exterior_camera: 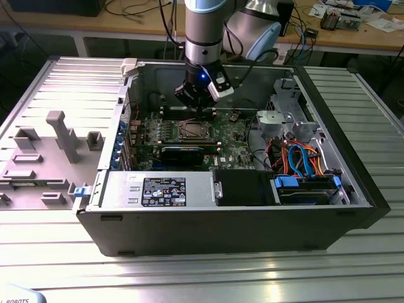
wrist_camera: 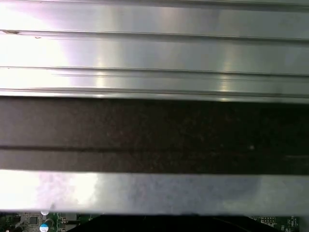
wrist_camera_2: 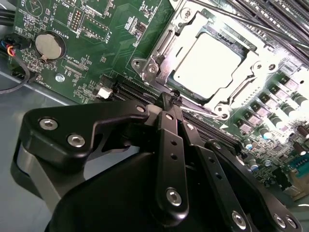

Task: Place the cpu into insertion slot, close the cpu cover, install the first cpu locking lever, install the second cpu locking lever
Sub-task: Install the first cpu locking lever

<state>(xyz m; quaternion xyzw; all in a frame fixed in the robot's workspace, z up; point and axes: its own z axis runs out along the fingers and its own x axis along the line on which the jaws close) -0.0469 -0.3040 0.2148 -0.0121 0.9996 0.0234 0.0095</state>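
The cpu (wrist_camera_2: 207, 60) lies silvery side up in the insertion slot (exterior_camera: 191, 130) at the middle of the green motherboard (wrist_camera_2: 106, 29). The cpu cover (wrist_camera_2: 161, 48), a thin metal frame, lies flat around the chip. A thin metal lever rod (wrist_camera_2: 251, 24) runs along the socket's far side. My gripper (wrist_camera_2: 172, 98) is shut with nothing between its fingers, its tips just off one edge of the socket frame. In the exterior view the gripper (exterior_camera: 200, 108) hangs inside the open computer case, right behind the socket.
The case (exterior_camera: 221, 221) stands on a ribbed metal table (exterior_camera: 353, 271). A long black heatsink bar (exterior_camera: 182, 151) lies in front of the socket. A black drive box (exterior_camera: 243, 187) and blue cables (exterior_camera: 303, 158) are at the exterior view's right. A grey fixture plate (exterior_camera: 50, 151) lies at the left.
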